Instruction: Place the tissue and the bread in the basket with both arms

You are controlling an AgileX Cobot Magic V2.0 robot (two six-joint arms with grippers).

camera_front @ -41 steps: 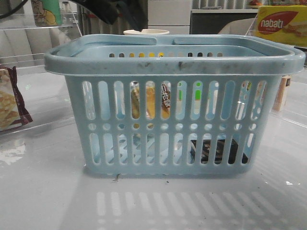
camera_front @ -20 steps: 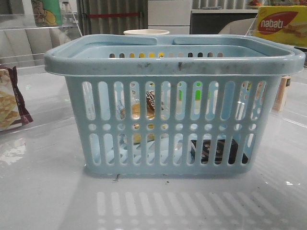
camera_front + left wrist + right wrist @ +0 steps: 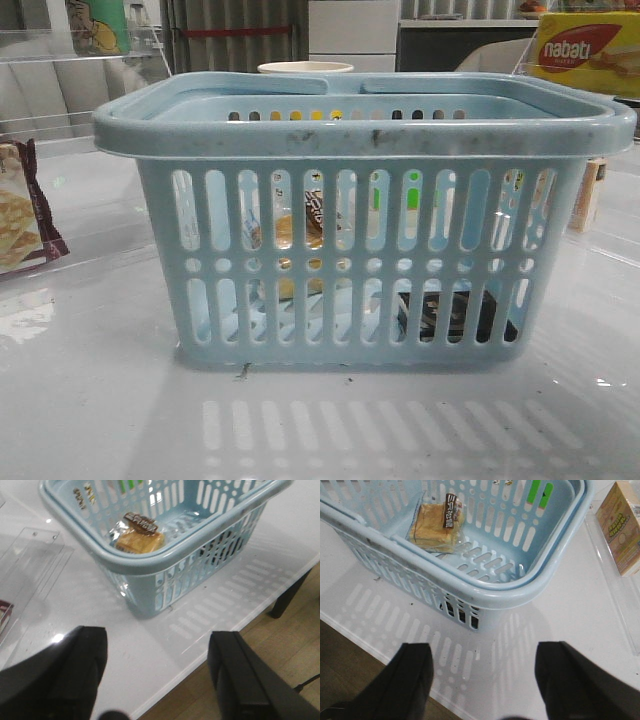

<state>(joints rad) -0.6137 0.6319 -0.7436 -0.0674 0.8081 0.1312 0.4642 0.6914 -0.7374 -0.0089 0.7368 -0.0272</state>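
The light-blue basket (image 3: pixel 365 135) stands in the middle of the table. The bagged golden-brown bread (image 3: pixel 290 235) lies inside it on the left and shows through the slots. It also shows in the left wrist view (image 3: pixel 139 537) and the right wrist view (image 3: pixel 435 525). The black tissue packet (image 3: pixel 455 315) lies on the basket floor at the right front. My left gripper (image 3: pixel 160 675) is open and empty, above the table's front edge and back from the basket (image 3: pixel 165 565). My right gripper (image 3: pixel 482 680) is open and empty, also back from the basket (image 3: pixel 485 587). Neither gripper shows in the front view.
A maroon-edged cracker packet (image 3: pixel 20 215) lies at the far left. A yellow nabati box (image 3: pixel 585 50) stands at the back right. A small carton (image 3: pixel 620 525) sits right of the basket. A pale cup (image 3: pixel 305 68) stands behind it. The table's front edge (image 3: pixel 225 632) is near both grippers.
The bread dropped from high and upright in the basket to lower on its floor. The dark arm above the basket's back has left the front view.
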